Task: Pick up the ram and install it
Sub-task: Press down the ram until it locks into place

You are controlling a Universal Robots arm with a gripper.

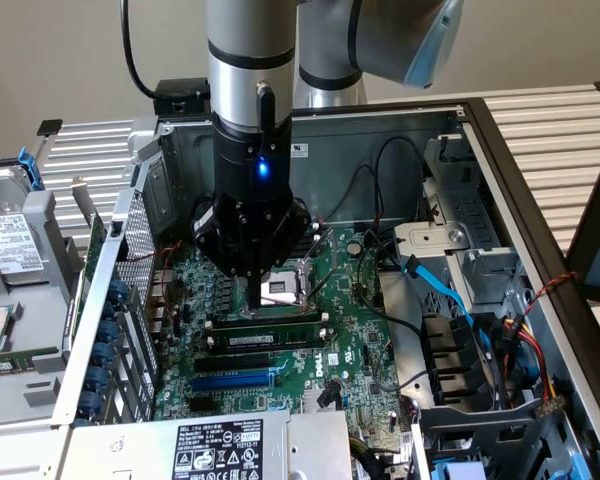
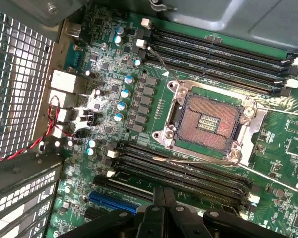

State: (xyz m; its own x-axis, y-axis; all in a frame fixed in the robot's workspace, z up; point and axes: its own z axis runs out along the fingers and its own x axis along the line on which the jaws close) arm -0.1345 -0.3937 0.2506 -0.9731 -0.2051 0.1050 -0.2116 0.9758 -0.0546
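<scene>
The ram (image 1: 272, 341), a green stick with a white label, stands on edge in one of the black memory slots (image 1: 265, 322) in front of the CPU socket (image 1: 280, 288). My gripper (image 1: 255, 298) hangs straight down over that bank, shut, with its tips just behind the ram's left half. I cannot tell whether they touch it. In the wrist view the shut fingers (image 2: 163, 194) point at the bank of slots (image 2: 184, 168) between the CPU socket (image 2: 211, 121) and the blue slot (image 2: 114, 201). Nothing is held between them.
The motherboard (image 1: 350, 350) lies inside an open metal computer case (image 1: 180, 150). Black and blue cables (image 1: 450, 300) and a drive cage crowd the exterior view's right. A power supply (image 1: 220, 445) sits at the front. A perforated rear panel (image 2: 20, 74) and a red wire (image 2: 54, 124) flank the board.
</scene>
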